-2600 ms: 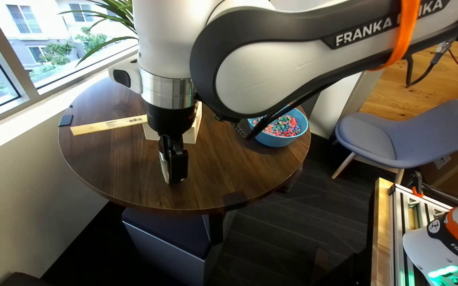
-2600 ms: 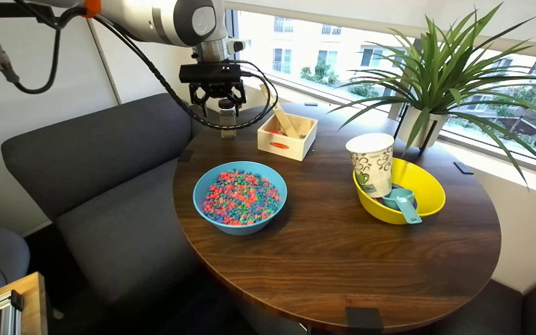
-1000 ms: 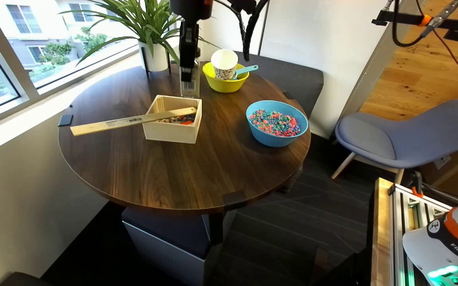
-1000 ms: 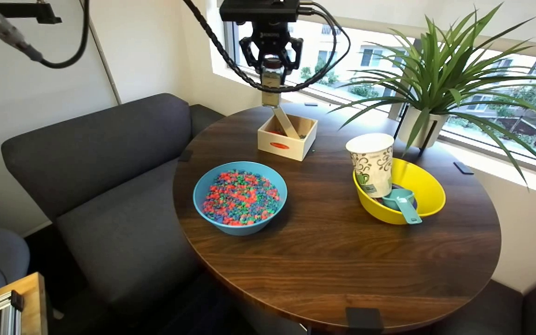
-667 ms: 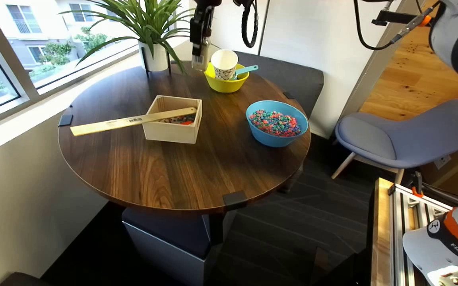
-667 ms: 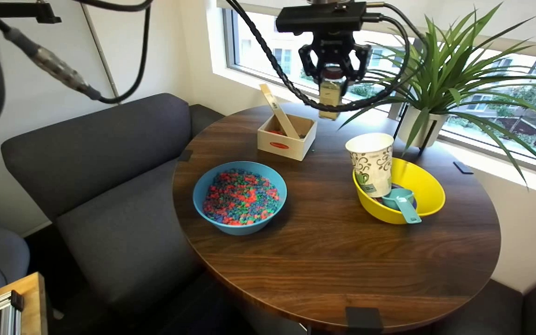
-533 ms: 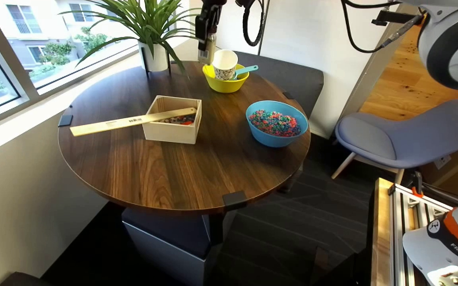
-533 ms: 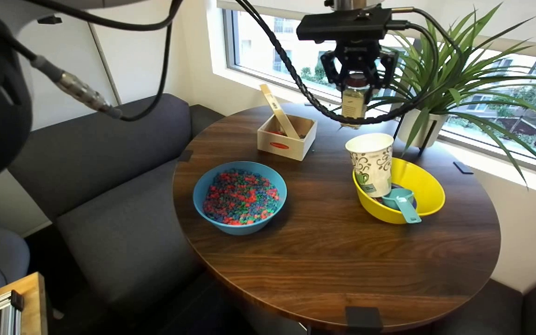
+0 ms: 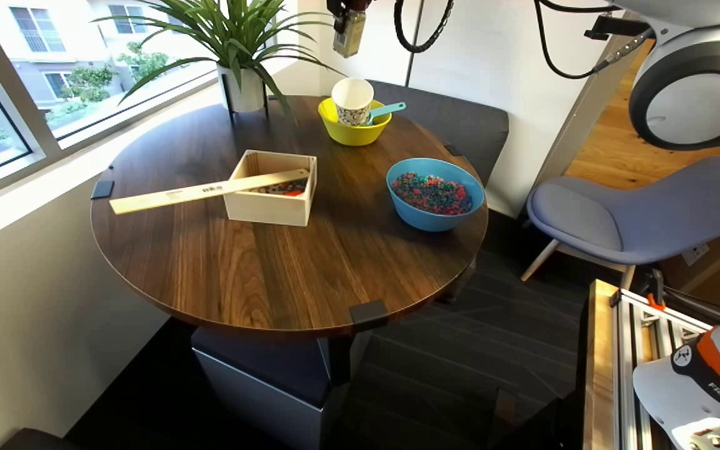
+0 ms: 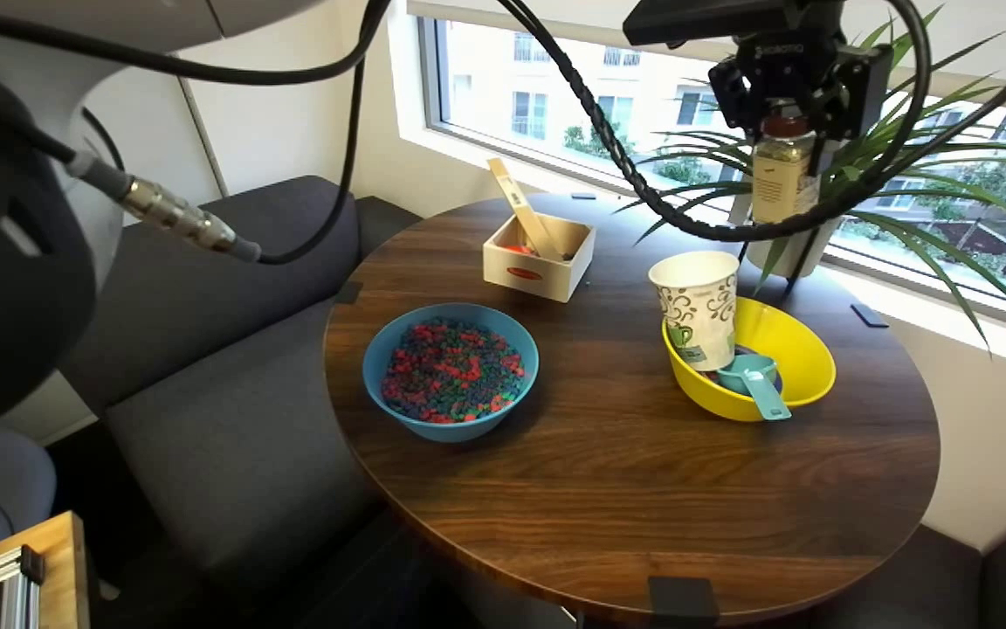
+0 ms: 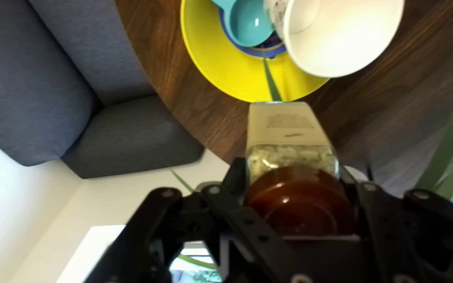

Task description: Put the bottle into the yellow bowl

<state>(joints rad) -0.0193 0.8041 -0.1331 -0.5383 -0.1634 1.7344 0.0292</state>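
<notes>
Wrist view: one bottle [image 11: 287, 127], pinched aloft in the claw [image 11: 292, 175]; one yellow bowl [image 11: 218, 68], below the claw and offset, cup [image 11: 344, 35] inside. I'd centre over its bare side, lower, release.

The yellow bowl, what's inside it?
Inside the yellow bowl sit a patterned paper cup and a turquoise measuring cup. The wrist view shows something blue under them, but they cover too much of it to tell what it is.
</notes>
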